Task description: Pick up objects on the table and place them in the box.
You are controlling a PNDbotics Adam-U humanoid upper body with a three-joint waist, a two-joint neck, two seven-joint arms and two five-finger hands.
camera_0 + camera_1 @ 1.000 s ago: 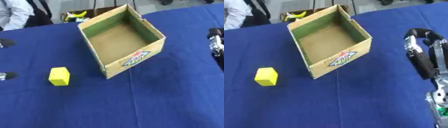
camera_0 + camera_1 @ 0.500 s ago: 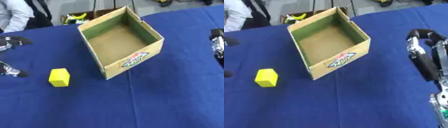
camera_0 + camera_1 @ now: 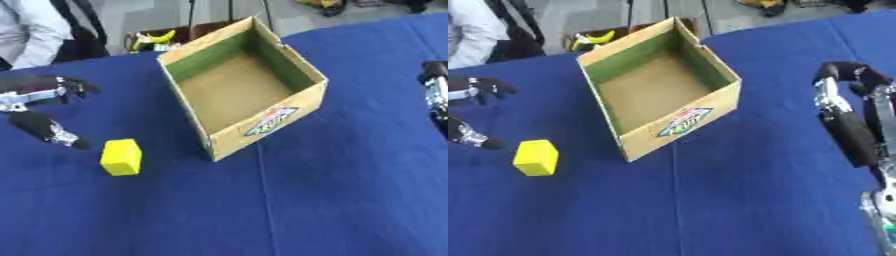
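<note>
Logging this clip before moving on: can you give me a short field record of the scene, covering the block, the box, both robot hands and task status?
block: yellow block on the blue table, left of the box, untouched
box: open cardboard box, empty inside
left robot hand: open, beside the block, not touching it
right robot hand: idle at the right edge, holding nothing
status: block not yet in box
</note>
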